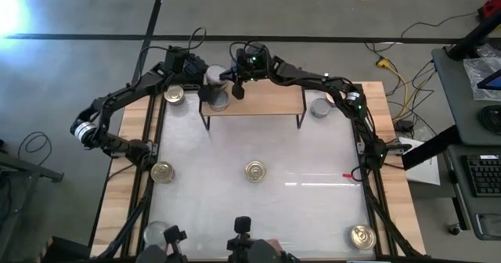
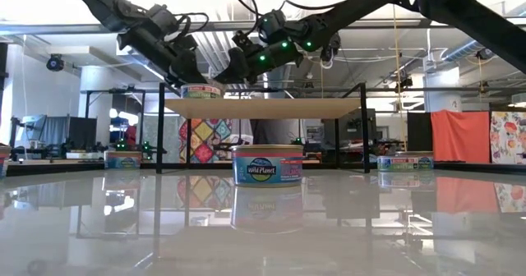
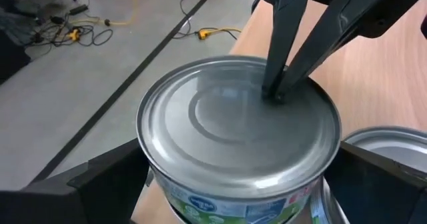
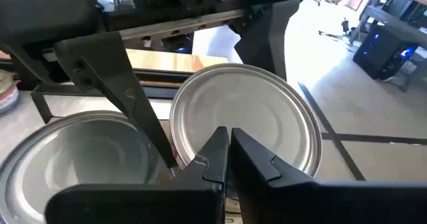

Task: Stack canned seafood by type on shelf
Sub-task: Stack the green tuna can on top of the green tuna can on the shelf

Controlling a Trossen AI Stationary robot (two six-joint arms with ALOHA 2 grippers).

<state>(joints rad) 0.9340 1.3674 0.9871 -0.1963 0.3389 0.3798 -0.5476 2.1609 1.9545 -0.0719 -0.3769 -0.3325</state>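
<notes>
Two grippers, one can: both are meeting at a silver-topped can (image 3: 237, 134) at the left end of the shelf (image 1: 266, 100).
Silver-topped can: it is sitting raised on another tin, whose rim is peeking out beneath it; whether that stack is resting on the board's corner or just beside it, I cannot tell.
Left gripper (image 3: 240, 184): its fingers (image 3: 110, 177) are standing spread as wide as they go, one on each side of the can's wall, flanking it closely; whether they are touching it is unclear.
Right gripper (image 4: 225, 144): its two fingers are pressed together into a closed point, holding nothing, and the tip is resting on the can's lid near its rim.
Second silver can (image 4: 73, 164): it is lying just beside the first, lower down.
Shelf: the light-wood board is standing on black wire legs at the far side of the table (image 1: 313, 208).
Other cans: a gold-topped can (image 1: 255, 170) is sitting at the table's middle, another (image 1: 163, 171) toward the left edge, a third (image 1: 361, 235) near the right front corner; a silver one (image 1: 319, 106) is lying just off the shelf's right end.
</notes>
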